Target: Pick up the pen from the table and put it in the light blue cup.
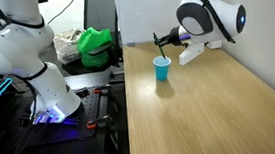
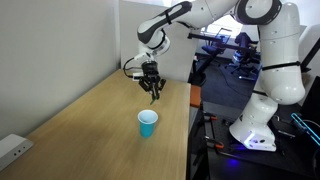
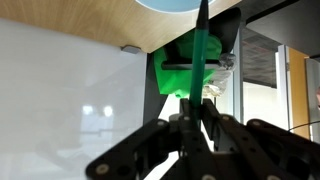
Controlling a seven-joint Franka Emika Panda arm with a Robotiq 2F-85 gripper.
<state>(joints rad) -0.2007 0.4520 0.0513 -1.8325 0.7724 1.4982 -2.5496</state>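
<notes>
Aloft, thin green pen (image 3: 199,50) in jaws; tapered, seemingly plastic cup (image 2: 148,127)

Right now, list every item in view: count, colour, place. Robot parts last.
table: one, light tan wood, seen in both exterior views
light blue cup: one, light blue, upright on the table
pen: one, green, held in the end effector, off the table
bundle: one, bright green, beyond the table's edge
box: one, white, at the table's edge by the wall
arm: one, white, base beside the table
end effector: one, dark, shut on the pen, raised near the cup
</notes>
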